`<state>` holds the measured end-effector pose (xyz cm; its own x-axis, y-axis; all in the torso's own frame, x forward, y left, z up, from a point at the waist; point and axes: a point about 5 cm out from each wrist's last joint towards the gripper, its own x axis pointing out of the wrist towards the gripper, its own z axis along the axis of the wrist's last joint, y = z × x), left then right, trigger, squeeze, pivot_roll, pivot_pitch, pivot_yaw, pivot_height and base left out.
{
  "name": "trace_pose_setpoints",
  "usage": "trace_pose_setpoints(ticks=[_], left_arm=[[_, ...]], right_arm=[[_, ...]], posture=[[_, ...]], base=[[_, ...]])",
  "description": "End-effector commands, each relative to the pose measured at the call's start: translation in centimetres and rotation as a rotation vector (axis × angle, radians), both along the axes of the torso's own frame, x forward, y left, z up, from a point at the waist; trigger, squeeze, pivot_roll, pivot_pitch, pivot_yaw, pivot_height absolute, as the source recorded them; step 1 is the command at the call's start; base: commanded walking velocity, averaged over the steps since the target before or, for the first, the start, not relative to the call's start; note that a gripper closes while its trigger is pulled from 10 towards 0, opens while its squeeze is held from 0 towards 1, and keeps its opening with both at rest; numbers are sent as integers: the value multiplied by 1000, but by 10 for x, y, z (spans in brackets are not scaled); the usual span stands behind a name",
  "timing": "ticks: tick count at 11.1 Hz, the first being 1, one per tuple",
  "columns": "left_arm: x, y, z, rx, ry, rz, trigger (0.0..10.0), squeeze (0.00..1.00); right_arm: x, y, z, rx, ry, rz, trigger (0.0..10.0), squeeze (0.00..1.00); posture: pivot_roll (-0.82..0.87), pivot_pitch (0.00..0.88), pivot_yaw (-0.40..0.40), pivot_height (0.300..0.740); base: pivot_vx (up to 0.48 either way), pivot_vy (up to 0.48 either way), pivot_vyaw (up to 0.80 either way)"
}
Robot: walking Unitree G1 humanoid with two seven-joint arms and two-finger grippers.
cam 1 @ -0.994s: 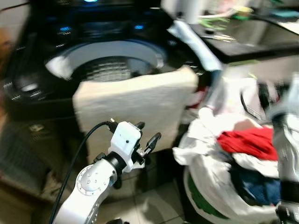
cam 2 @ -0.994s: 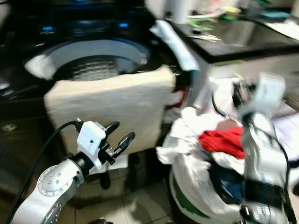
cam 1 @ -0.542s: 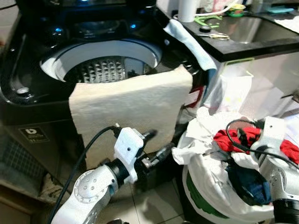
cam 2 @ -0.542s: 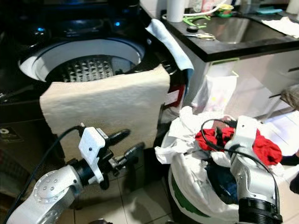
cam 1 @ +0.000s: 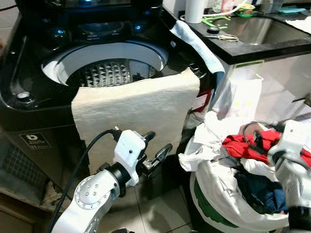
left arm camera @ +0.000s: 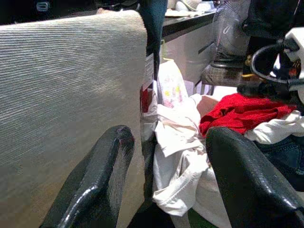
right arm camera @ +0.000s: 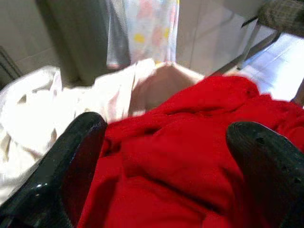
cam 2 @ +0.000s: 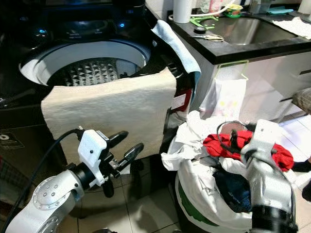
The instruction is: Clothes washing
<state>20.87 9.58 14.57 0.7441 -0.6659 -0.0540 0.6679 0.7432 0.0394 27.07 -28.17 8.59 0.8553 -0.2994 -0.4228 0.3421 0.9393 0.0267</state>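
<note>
A black top-loading washer [cam 1: 29, 73] stands with its lid up, and the steel drum [cam 1: 109, 72] shows inside. Over its front rim hangs a cream towel [cam 1: 136, 104]. To the right, a white laundry bag [cam 1: 218, 194] is heaped with clothes, with a red garment [cam 1: 243, 145] on top and dark blue cloth [cam 1: 265, 194] under it. My left gripper [cam 1: 158, 141] is open, low in front of the towel, and aims toward the bag. My right gripper [right arm camera: 166, 142] is open just above the red garment [right arm camera: 190, 156], one finger on each side.
A black counter with a sink [cam 1: 257, 29] runs along the right, bearing a paper roll [cam 1: 194, 8] and scissors [cam 1: 224, 37]. A light blue cloth [cam 1: 197, 43] lies on the washer's right edge. A flowered plastic bag [cam 1: 243, 92] hangs from the cabinet. Tiled floor [cam 1: 155, 213] lies below.
The camera has steadied after a blurred swing. My right arm has come down from a raised pose to the red garment. My left gripper has lifted slightly.
</note>
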Motion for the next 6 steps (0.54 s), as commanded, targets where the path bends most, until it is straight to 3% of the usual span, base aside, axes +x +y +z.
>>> trace_pose_setpoints(ticks=[1,4,6], left_arm=[[3,3,0,17,-10,19,10000,0],[9,2,2,36,-69,42,10000,0],[12,-2,9,11,-99,10,10000,0]], right_arm=[[0,0,3,-20,-8,3,10000,0],[2,23,10,-22,-89,137,10000,0],[1,35,7,33,-101,166,10000,0]], posture=[[-23,0,19,719],[-28,0,20,719],[-28,0,22,719]], base=[[0,0,0],[0,0,0],[382,0,-669]])
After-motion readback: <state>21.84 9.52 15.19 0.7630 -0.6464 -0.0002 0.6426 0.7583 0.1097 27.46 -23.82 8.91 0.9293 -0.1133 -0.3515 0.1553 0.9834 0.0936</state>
